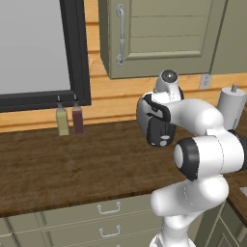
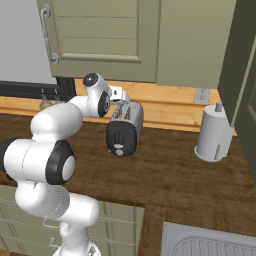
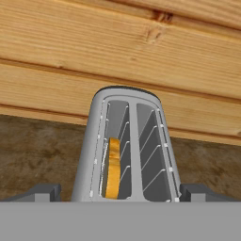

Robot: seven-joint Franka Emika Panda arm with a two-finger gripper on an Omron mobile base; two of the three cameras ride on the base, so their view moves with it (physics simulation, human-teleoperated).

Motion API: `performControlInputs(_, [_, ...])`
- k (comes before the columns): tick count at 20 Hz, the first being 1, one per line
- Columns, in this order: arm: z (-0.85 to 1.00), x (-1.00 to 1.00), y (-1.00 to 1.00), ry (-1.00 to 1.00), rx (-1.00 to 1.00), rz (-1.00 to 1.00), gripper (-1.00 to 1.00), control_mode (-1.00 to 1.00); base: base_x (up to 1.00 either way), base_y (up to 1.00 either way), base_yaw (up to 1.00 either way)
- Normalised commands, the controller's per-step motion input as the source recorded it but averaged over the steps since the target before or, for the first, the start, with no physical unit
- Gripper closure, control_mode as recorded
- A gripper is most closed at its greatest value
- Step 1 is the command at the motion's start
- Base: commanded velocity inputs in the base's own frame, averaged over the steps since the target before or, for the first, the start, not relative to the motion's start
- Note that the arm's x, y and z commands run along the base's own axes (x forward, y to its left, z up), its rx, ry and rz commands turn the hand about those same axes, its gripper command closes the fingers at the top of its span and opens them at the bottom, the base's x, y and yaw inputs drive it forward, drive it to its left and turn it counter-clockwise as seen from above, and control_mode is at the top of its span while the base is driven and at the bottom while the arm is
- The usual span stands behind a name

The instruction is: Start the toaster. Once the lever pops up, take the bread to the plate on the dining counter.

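The dark wood-grain counter runs under a light plank wall, with pale green drawers below its front edge and a pale green wall cabinet above its back edge. A black-framed window fills the wall at the left of the left base view. A metal sink is set into the counter at its near right corner in the right base view.

The white arm bends over the front edge and reaches toward the back of the counter. The toaster stands near the back edge, its black end panel with the round grey knob facing forward. A pale grey upright cylinder with a top knob stands well to the right of the toaster, near the back right corner, under a wall outlet.

Two bottles, one yellowish and one dark red, stand side by side at the back edge under the window, well left of the toaster.

The gripper hangs just above the toaster's top, its fingertips spread wide apart to either side of the body and clamped on nothing. In the hand view, the bread sits on edge inside the left of the two slots
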Motion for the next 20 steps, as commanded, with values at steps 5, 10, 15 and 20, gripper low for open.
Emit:
performControlInputs(5, [0.0,0.0,0.0,0.0,0.0,0.0,-1.0,-1.0,0.0,0.0,0.0])
performControlInputs(10, [0.0,0.0,0.0,0.0,0.0,0.0,-1.0,-1.0,0.0,0.0,0.0])
performControlInputs(15, [0.0,0.0,0.0,0.0,0.0,0.0,-1.0,-1.0,0.0,0.0,0.0])
performControlInputs(20, [0.0,0.0,0.0,0.0,0.0,0.0,-1.0,-1.0,0.0,0.0,0.0])
